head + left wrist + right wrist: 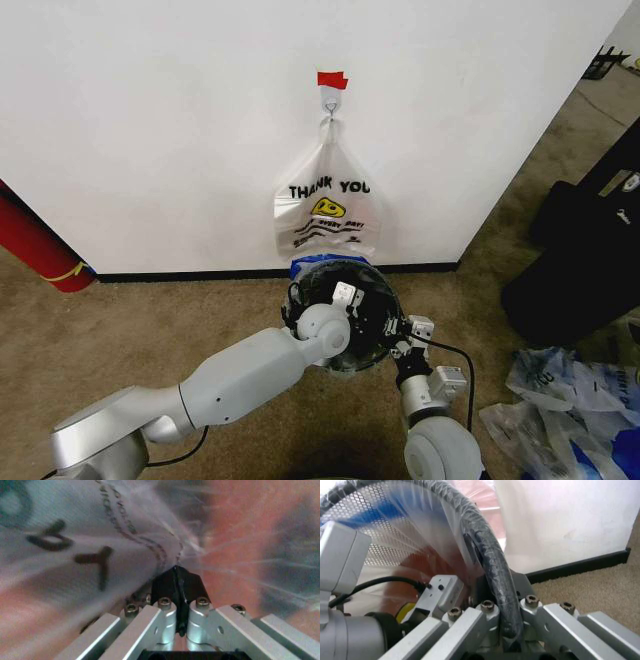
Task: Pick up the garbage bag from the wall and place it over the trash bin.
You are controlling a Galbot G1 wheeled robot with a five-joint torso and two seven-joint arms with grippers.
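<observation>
garbage bag [427, 536]: thin glossy see-through plastic | trash bin [490, 566]: black metal mesh | carpet [120, 330]: rough, matt

— What did the floor [120, 330] look like?
— It was tan carpet, running up to a black baseboard [180, 274] at the foot of the white wall [150, 120].
— And what stood on it?
— The trash bin [345, 315] stood near the baseboard. A red cylinder [35, 245] rested at the left by the wall. On the right lay a heap of plastic bags [565, 400], with a black bag [580, 260] beyond it.
</observation>
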